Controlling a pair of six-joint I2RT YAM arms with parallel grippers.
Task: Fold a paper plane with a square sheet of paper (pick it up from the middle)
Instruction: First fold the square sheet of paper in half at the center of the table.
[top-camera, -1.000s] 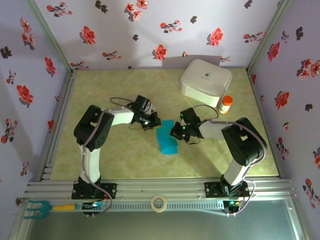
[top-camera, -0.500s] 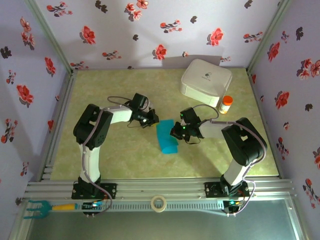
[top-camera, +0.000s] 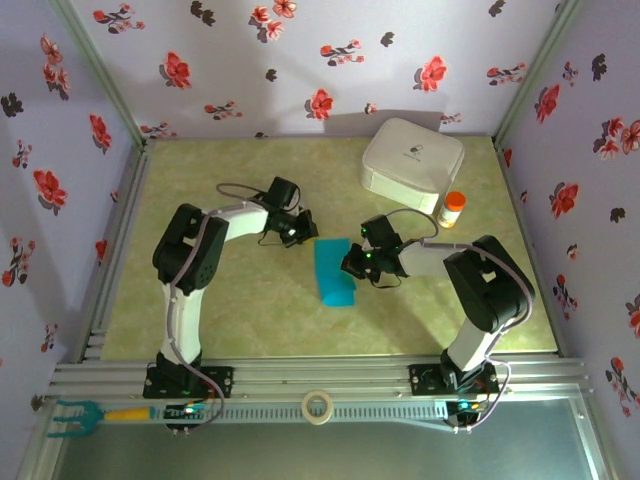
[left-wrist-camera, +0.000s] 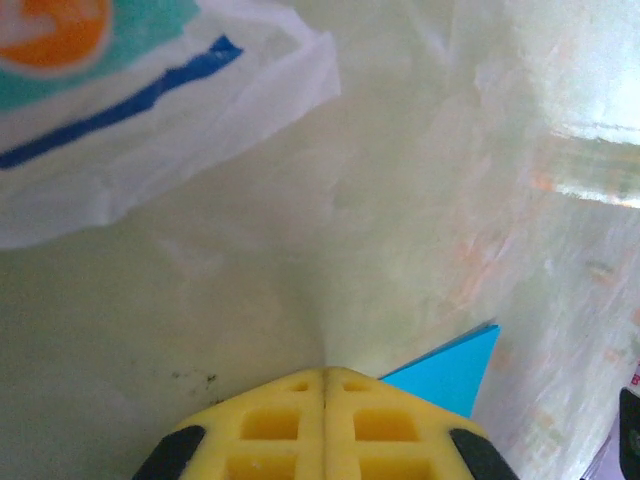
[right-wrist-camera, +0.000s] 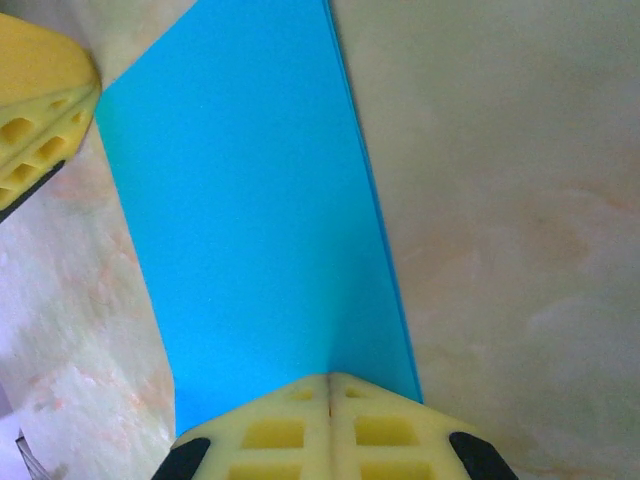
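Note:
The square sheet of paper (top-camera: 335, 275) is bright turquoise-blue, folded to a narrow rectangle and lying flat on the table's middle. My right gripper (top-camera: 347, 266) is shut, its tips (right-wrist-camera: 330, 380) pressing down on the sheet (right-wrist-camera: 250, 220) near its right edge. My left gripper (top-camera: 310, 234) is shut too and holds nothing; it hovers just off the sheet's far left corner. In the left wrist view its joined tips (left-wrist-camera: 325, 372) sit beside that blue corner (left-wrist-camera: 455, 375). A yellow finger (right-wrist-camera: 40, 90) of the left gripper shows in the right wrist view.
A white rounded box (top-camera: 412, 160) stands at the back right, with a small orange-capped bottle (top-camera: 453, 209) next to it. A white wrapper with orange, teal and blue print (left-wrist-camera: 130, 90) lies ahead of the left gripper. A tape roll (top-camera: 318, 406) sits on the front rail.
The left gripper has drawn back a little toward the far side, off the sheet's corner. The right gripper and the sheet have stayed put.

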